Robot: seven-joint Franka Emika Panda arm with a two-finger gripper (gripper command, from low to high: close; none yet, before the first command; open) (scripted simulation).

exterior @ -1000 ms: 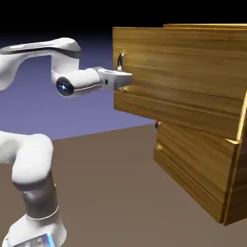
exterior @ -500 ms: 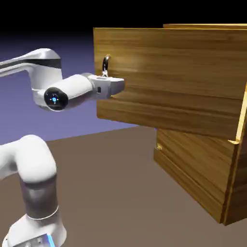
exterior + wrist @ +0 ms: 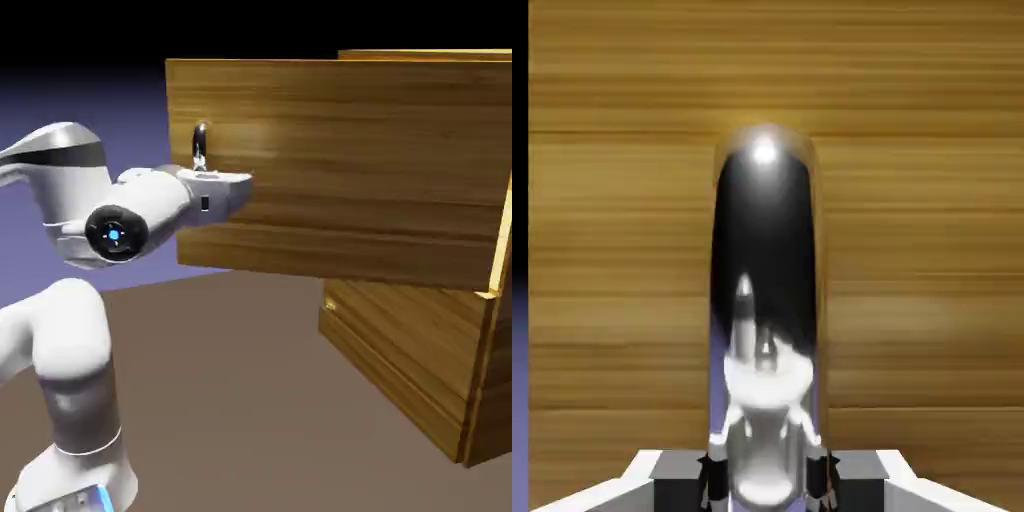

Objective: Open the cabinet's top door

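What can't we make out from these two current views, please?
- Cabinet right side: cut off by the exterior view's right edge.
- Handle's lower end: hidden behind the hand in the exterior view.
- Lower door's upper part: covered by the top door, exterior view.

The arm (image 3: 75,335) is bent, its wrist (image 3: 150,205) toward the exterior view's right, the handle (image 3: 766,476) clamped.

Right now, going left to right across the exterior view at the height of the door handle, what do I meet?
Robot arm, door handle, bare wood of the top door.
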